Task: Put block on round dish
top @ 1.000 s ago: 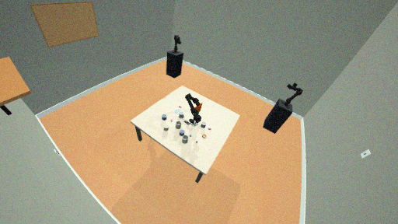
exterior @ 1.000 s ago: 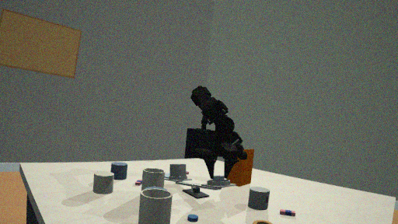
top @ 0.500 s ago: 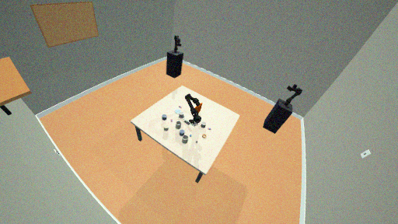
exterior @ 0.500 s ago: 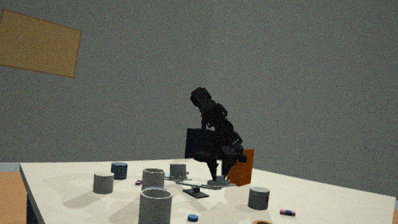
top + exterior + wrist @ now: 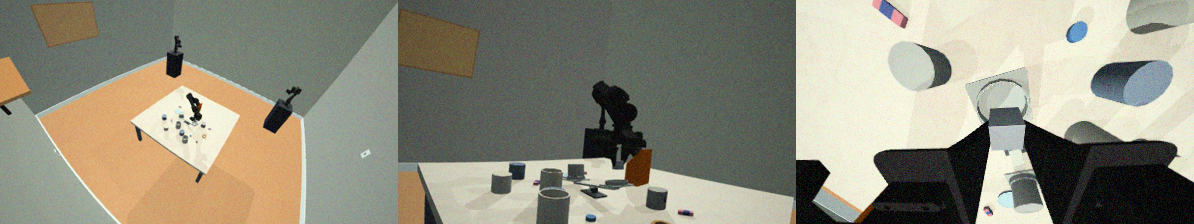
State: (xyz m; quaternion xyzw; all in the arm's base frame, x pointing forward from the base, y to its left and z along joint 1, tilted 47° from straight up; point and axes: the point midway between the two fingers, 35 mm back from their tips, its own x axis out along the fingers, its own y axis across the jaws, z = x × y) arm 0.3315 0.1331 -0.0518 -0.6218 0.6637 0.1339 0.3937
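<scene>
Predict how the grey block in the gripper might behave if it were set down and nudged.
The block would probably slide rather than roll, since its faces look flat and its edges straight. It seems stiff: no bulge or dent shows between the fingers. Tipping looks unlikely, as it appears roughly as wide as tall.
</scene>
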